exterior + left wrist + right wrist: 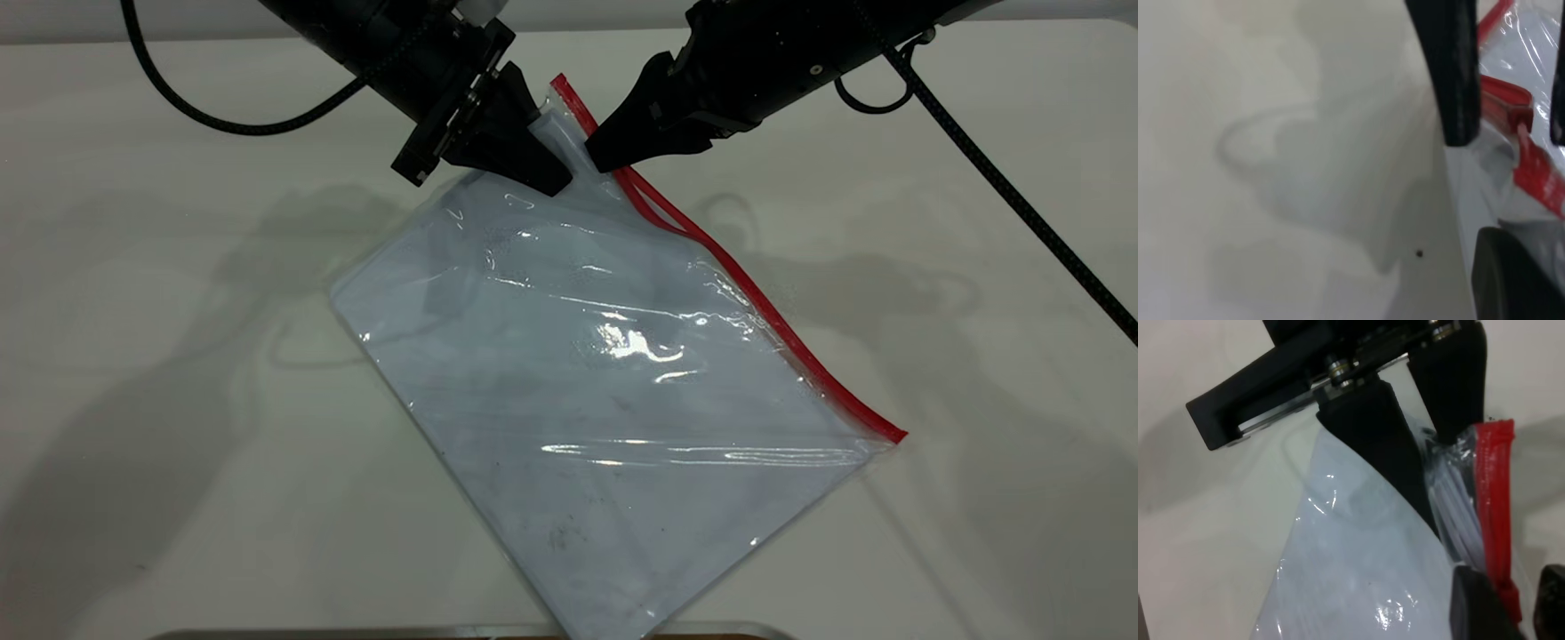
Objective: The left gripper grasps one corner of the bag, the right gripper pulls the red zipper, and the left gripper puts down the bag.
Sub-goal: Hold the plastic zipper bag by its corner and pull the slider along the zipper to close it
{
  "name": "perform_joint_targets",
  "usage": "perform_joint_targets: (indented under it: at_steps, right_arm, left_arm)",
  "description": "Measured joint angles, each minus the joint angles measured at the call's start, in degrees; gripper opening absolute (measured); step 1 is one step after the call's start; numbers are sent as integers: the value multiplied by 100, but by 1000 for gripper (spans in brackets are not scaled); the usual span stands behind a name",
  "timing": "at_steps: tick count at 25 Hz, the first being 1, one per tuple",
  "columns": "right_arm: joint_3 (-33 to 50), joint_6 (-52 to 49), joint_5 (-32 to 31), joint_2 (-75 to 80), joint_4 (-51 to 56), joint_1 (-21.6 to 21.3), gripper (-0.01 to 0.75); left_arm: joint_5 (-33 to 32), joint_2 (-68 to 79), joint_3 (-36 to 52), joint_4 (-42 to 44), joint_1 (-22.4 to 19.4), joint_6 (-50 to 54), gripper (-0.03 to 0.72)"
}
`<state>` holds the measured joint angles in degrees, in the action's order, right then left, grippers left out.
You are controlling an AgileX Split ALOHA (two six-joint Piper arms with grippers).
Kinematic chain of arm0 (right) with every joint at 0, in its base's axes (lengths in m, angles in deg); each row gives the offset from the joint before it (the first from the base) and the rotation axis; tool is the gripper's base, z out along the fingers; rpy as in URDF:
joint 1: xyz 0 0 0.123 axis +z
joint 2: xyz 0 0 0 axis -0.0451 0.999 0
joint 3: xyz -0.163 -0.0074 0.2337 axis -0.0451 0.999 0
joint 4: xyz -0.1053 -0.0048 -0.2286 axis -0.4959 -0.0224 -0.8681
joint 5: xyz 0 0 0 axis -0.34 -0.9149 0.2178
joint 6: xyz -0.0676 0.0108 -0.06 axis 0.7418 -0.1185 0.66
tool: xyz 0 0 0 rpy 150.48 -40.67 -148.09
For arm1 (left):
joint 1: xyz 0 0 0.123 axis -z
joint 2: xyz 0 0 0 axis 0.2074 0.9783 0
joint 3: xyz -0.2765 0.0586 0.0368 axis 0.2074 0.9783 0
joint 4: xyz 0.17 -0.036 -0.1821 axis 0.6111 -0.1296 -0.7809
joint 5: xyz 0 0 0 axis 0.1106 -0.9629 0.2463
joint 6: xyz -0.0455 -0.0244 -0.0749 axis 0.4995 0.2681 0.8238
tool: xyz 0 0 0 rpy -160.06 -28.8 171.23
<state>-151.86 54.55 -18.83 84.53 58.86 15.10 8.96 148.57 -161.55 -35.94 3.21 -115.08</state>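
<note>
The clear bluish-white bag (605, 382) hangs slanted, its far corner lifted and its near part resting on the table. My left gripper (556, 173) is shut on that lifted corner, beside the end of the red zipper (773, 329). The right wrist view shows the left gripper (1435, 450) pinching the crumpled plastic next to the red zipper (1495, 493). My right gripper (603, 158) is open at the strip just below the corner. Its fingers (1478, 607) straddle the red strip, a thin gap showing on one side. Below it the strip splits into two lines.
The white table (178, 267) spreads all round the bag. A smooth black cable (222, 124) loops at the back left and a braided cable (996, 169) runs off to the right. A metal edge (444, 633) lies along the front.
</note>
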Motion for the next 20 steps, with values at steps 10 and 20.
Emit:
perform_joint_targets:
  at_steps: [10,20]
  right_arm:
    - [0,144,0,0,0,0,35]
    - [-49,-407,115,-6,-644,0,35]
  left_arm:
    - [-23,0,0,-63,0,0,53]
    - [-84,23,-221,-42,-18,220,53]
